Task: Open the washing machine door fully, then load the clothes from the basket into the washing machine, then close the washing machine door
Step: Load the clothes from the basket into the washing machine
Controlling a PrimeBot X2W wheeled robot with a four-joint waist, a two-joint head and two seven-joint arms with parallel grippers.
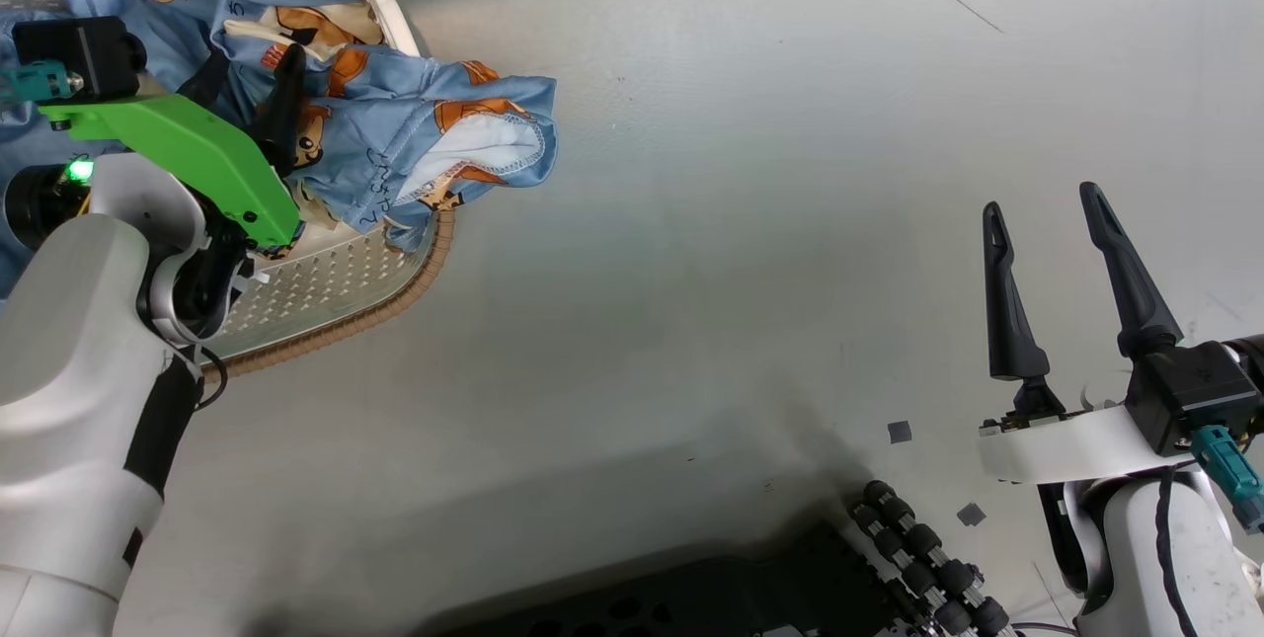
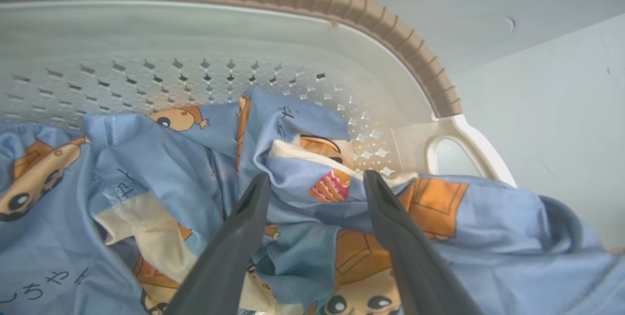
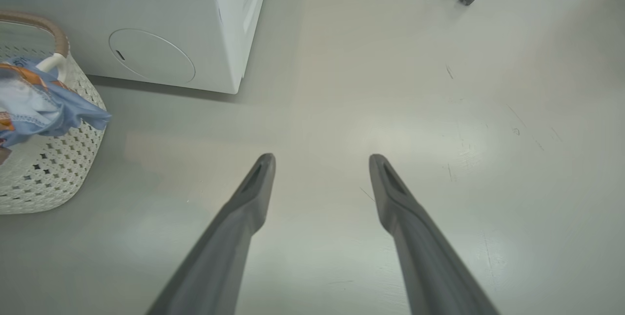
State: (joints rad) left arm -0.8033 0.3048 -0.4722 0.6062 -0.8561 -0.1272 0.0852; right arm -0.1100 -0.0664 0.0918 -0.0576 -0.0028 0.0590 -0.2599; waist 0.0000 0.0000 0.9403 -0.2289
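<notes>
The clothes (image 2: 161, 158) lie in a heap in the basket (image 2: 146, 36), which stands on the floor (image 3: 390, 85) beside the white washer (image 3: 171, 12). One part hangs out over the rim next to the white handle (image 2: 456, 127), and there its pale inner side and stitched hem (image 1: 494, 148) show.

The left claw (image 2: 316, 178) is inside the basket and set wide. Its fingers (image 2: 234, 237) press down into the heap with a raised fold of cloth between them, and it is not closed on anything. The right claw (image 1: 1042, 202) is also wide, holds nothing, and hangs over bare floor well apart from the basket.

We judge the fabric to be thin, soft and very light. It should not slip much, but it will sag and trail, and the hanging part may catch on the rim or the handle when lifted. We think the best hold is the thick fold between the fingers, near the middle of the heap and not at a loose edge, so that more cloth comes up together.

The print carries small dark Japanese letters among the cartoon figures. We can make out something like "ちゃ", but no whole word.
</notes>
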